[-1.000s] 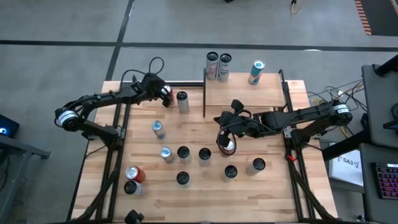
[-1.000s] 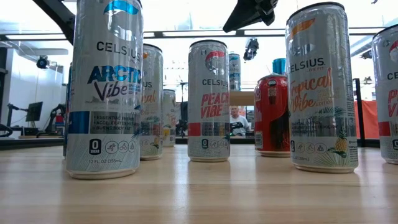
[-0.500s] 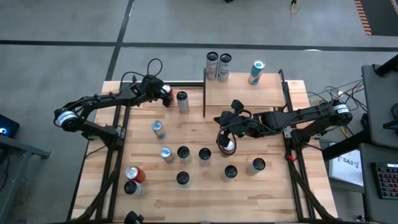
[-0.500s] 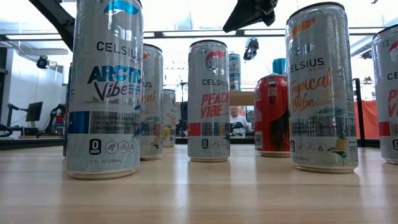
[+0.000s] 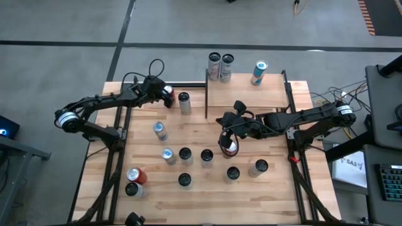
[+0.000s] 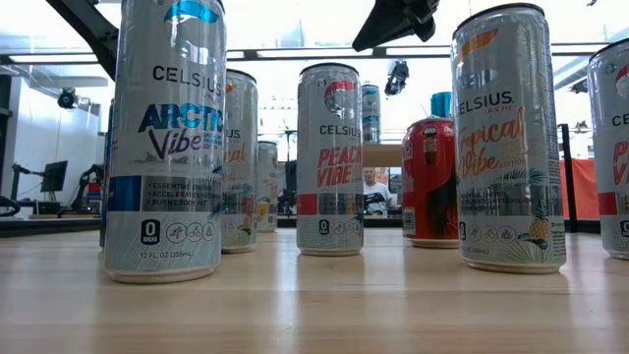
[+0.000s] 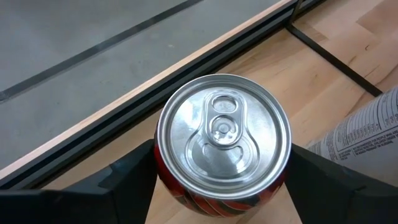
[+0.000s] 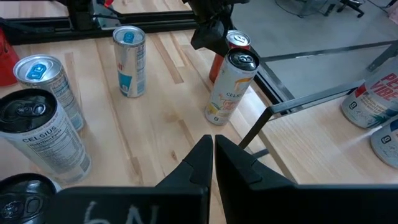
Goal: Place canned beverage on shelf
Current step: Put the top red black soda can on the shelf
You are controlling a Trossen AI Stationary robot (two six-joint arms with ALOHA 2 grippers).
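Note:
A red can (image 7: 224, 137) with a silver top stands on the table near its far left edge, and my left gripper (image 5: 166, 95) is shut on it. A silver can (image 5: 183, 102) stands just to its right. The shelf (image 5: 248, 94), a small light-wood board with black posts, sits at the far middle. Three cans (image 5: 221, 63) stand along its far edge. My right gripper (image 8: 213, 149) is shut and hangs over the middle of the table with nothing in it. My left gripper pinches the red can between its two fingers (image 7: 134, 171), one on each side of the can's upper wall (image 7: 160, 171), just below the rim. The fingers slant down from the table's left. The can stays upright; its base is hidden below.
Several tall cans stand on the near half of the table (image 5: 184, 154), among them a red one (image 5: 135, 175) at the near left. Another can (image 5: 230, 149) stands under my right gripper. The low view has cans (image 6: 167, 147) close up.

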